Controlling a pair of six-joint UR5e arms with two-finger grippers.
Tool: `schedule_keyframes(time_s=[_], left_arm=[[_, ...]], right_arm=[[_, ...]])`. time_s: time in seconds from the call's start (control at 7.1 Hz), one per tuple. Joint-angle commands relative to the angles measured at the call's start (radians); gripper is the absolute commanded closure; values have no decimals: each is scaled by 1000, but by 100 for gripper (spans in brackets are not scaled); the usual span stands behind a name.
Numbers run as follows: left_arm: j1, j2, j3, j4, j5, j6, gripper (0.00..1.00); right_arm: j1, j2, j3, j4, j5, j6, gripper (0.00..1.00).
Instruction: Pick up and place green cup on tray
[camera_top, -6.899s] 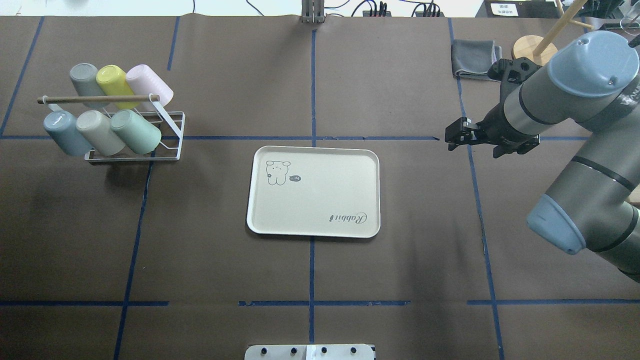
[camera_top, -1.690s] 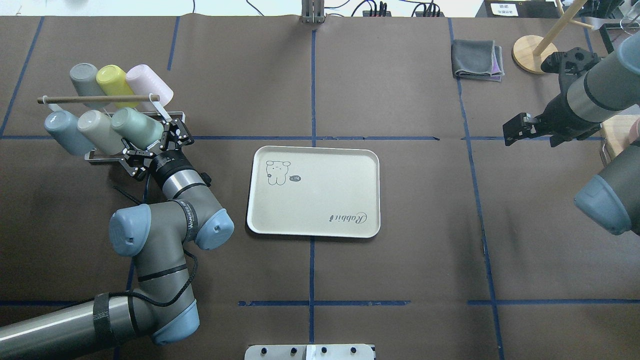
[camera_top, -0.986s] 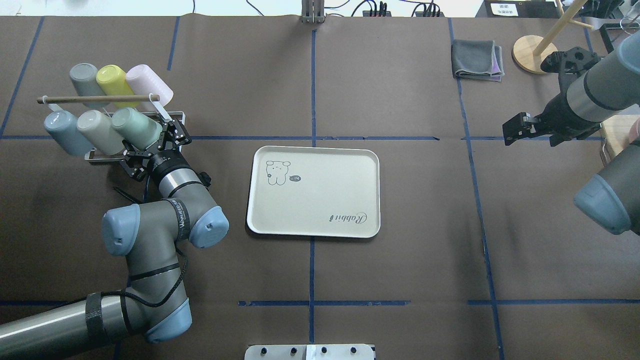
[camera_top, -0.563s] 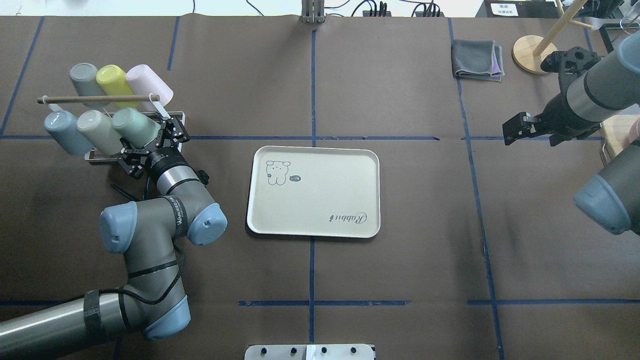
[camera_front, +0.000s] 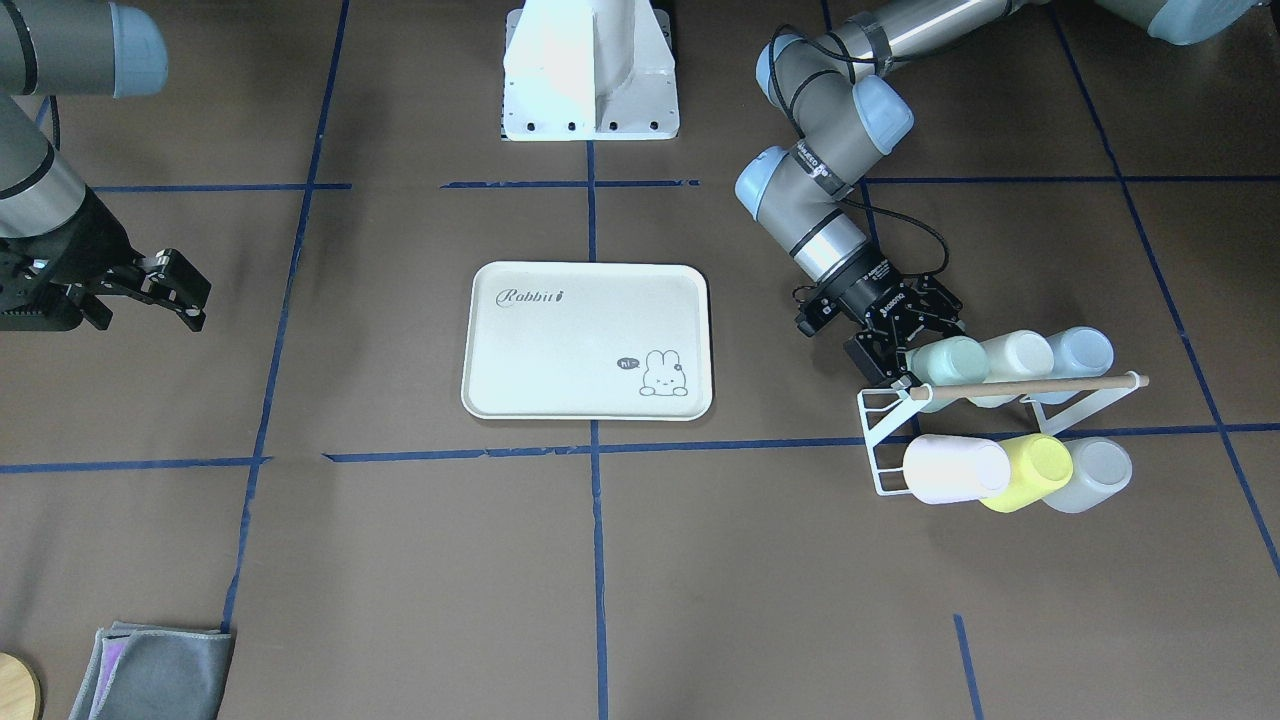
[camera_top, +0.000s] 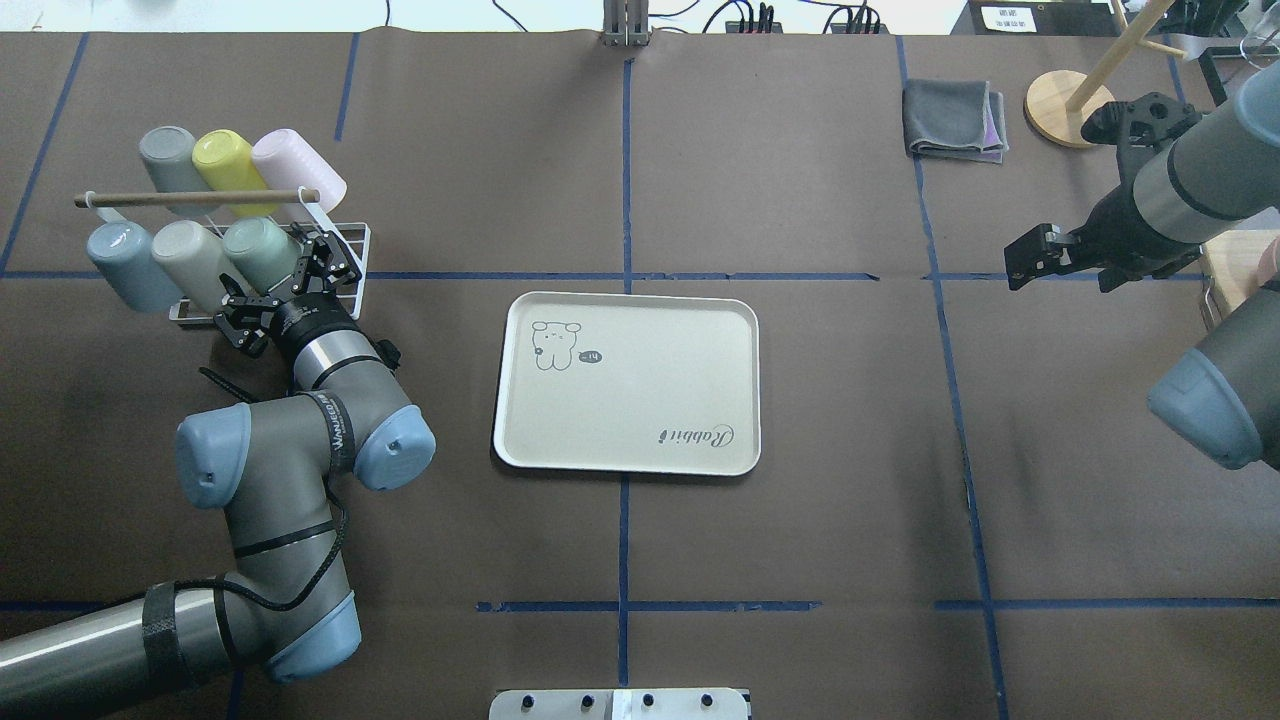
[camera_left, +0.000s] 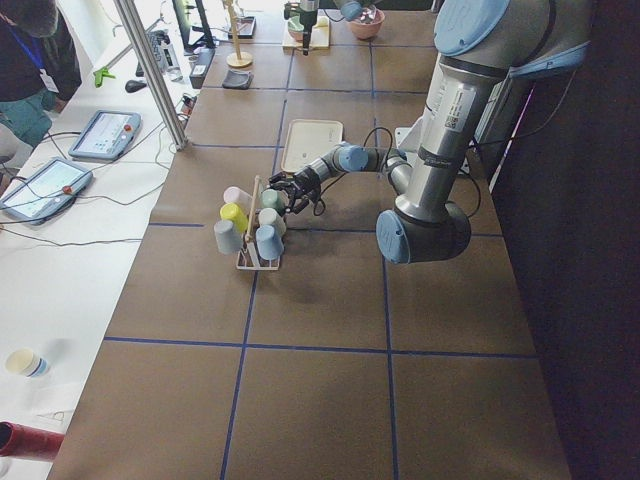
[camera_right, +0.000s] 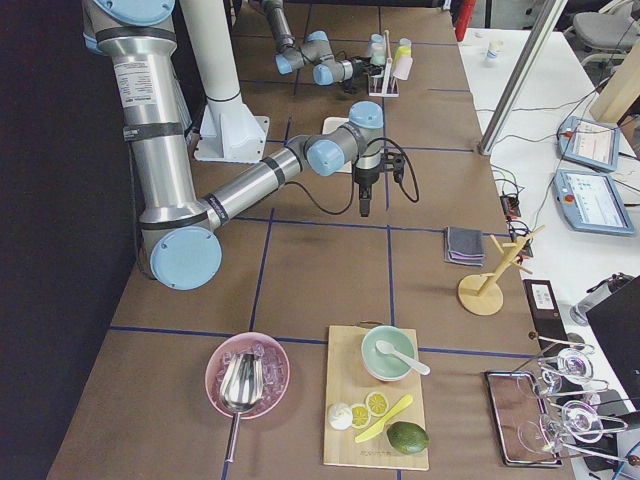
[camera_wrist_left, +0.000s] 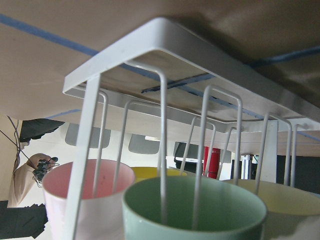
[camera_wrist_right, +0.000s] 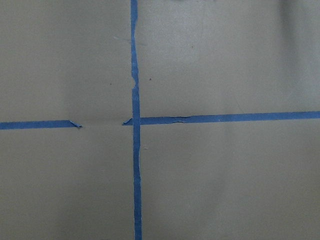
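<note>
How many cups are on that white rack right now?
6, all on the rack, none seemingly hidden. Row farther from the robot: grey cup, yellow cup, pink cup. Nearer row: blue cup, beige cup, green cup, the last nearest the tray.

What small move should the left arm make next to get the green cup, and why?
Probably shut the left gripper on the green cup: it is open, and its fingers seem to straddle the cup's mouth end, while the cup hangs on a prong of the wire rack.
</note>
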Motion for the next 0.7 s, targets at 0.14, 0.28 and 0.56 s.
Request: schedule_keyframes(time_s=[0.14,0.28,0.56], left_arm=[[9,2,5,0,0,2,1],[9,-3,8,0,0,6,1],[10,-4,14,2,1,35,2]], right_arm=[[0,-1,-1,0,-1,0,0],[0,1,-1,0,-1,0,0],[0,-1,-3,0,-1,0,0]])
